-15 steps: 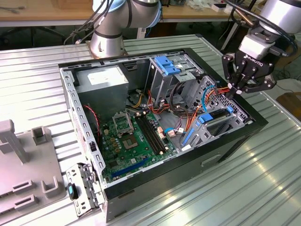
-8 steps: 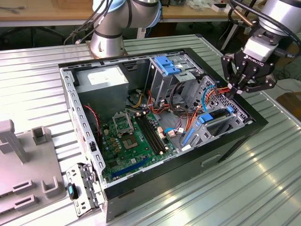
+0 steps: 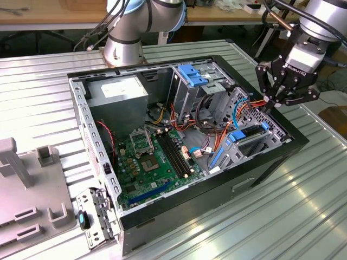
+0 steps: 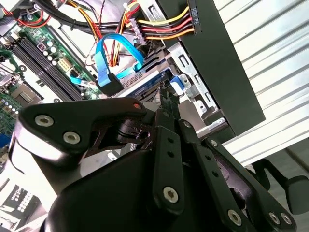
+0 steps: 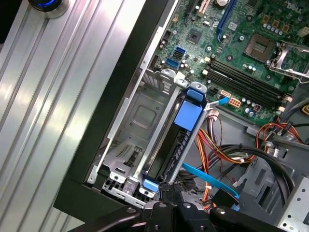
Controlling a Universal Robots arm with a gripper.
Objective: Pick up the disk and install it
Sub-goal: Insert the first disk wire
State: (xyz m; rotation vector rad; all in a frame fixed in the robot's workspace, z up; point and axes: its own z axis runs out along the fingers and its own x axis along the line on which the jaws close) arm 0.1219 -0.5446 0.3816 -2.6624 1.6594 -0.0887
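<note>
The disk (image 3: 248, 134) stands on edge in the metal bay at the case's corner on the exterior view's right, framed by its light-blue rail bracket (image 5: 188, 116). In the second wrist view the disk's edge (image 4: 145, 83) lies just past my fingertips. My gripper (image 3: 269, 104) hovers above that end of the bay, near the case's rim. Its fingers are drawn together with nothing visible between them, and in the first wrist view the tips of the gripper (image 5: 166, 189) sit by the bracket's blue end clip (image 5: 151, 185).
The open black computer case (image 3: 217, 189) lies on a ribbed metal table. Inside are the motherboard (image 3: 146, 157), a grey power-supply box (image 3: 116, 92), a metal drive cage with a blue latch (image 3: 191, 75), and loose orange, yellow and blue cables (image 4: 108, 63). A grey fixture (image 3: 27, 189) stands at the exterior view's left.
</note>
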